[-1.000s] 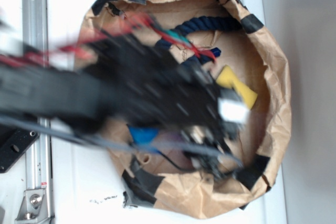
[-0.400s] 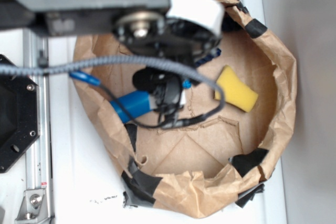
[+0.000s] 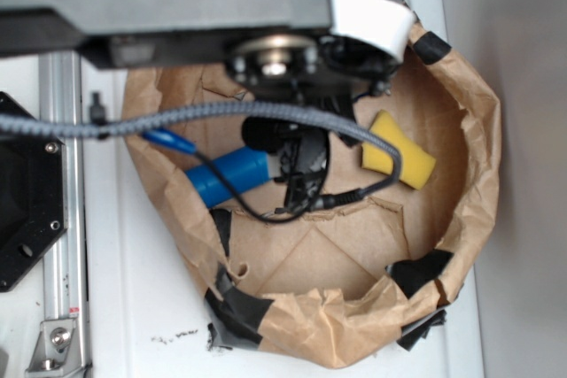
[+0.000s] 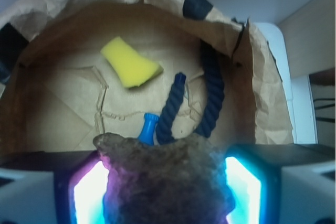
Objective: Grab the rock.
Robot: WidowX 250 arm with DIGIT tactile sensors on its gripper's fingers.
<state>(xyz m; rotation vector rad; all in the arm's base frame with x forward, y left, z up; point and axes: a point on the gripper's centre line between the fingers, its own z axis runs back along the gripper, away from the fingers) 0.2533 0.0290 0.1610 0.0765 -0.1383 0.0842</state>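
Observation:
The rock (image 4: 167,157), a rough brown-grey lump, fills the bottom of the wrist view. It sits clamped between the two glowing pads (image 4: 90,195) of my gripper (image 4: 165,187), which is shut on it, raised above the paper floor. In the exterior view my gripper (image 3: 297,158) hangs inside the paper bowl below the arm's big black body. The rock itself is hidden there by the gripper.
A crumpled brown paper bowl (image 3: 471,174) with black tape patches surrounds everything. Inside lie a yellow sponge wedge (image 3: 399,150), a blue cylinder (image 3: 227,176) and a dark navy rope (image 4: 211,95). A metal rail (image 3: 55,245) runs along the left.
One second ago the arm was a blur across the bowl. Since then it has swung to the top of the view and shifted slightly right, gripper hanging over the blue cylinder.

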